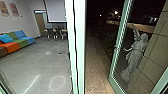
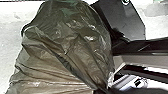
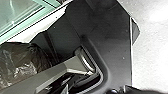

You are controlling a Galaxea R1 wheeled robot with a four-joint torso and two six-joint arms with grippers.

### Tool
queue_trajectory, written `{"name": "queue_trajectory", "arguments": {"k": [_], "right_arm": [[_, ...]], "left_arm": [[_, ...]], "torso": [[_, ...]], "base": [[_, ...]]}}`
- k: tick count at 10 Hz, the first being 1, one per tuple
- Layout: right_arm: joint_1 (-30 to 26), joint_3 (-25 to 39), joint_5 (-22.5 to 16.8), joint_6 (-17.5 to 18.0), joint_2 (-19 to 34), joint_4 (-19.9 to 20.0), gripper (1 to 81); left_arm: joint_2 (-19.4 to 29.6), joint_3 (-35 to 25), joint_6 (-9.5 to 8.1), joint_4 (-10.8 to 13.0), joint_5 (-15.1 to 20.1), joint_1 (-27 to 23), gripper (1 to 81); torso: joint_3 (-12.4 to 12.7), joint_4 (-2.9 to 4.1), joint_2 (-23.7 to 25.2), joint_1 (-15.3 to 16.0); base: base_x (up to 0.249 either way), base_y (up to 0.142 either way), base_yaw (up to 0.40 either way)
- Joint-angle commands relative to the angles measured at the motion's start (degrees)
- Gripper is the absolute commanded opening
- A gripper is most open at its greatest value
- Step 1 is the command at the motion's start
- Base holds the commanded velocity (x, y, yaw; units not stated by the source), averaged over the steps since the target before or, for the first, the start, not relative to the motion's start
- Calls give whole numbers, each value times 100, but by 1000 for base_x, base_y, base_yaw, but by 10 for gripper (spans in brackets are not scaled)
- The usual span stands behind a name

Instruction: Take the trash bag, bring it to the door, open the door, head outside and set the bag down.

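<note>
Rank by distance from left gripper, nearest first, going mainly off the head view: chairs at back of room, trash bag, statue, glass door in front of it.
1. Trash bag: large and close in the left wrist view.
2. Glass door: right side, green frame.
3. Statue: right side, seen through that door's glass.
4. Chairs: far end of the room, left side.

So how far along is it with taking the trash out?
The pickup looks done: the trash bag shows close up in the left wrist view, its plastic drawn together in folds. The green-framed glass door looks open too, beside the dim paved path. Going out that way seems in hand, though I can't tell whether the robot is outside. Putting the bag down is left.
</note>
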State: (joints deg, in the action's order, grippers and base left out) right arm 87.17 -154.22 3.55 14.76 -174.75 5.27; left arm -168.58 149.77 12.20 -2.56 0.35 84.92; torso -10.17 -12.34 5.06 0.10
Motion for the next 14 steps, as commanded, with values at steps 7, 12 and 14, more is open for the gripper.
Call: {"name": "queue_trajectory", "arguments": {"k": [7, 12, 14], "right_arm": [[-222, 25, -302, -17, -27, 27, 811], [-222, 25, -302, -17, -27, 27, 811], [-222, 25, -302, -17, -36, 27, 811]], "left_arm": [[26, -27, 54, 36, 360, -225, 10], [26, -27, 45, 36, 360, -225, 10], [26, -27, 54, 27, 360, -225, 10]], "torso": [[0, 0, 0, 0], [0, 0, 0, 0], [0, 0, 0, 0]], "base": [[0, 0, -208], [0, 0, -213], [-42, 0, 0]]}}
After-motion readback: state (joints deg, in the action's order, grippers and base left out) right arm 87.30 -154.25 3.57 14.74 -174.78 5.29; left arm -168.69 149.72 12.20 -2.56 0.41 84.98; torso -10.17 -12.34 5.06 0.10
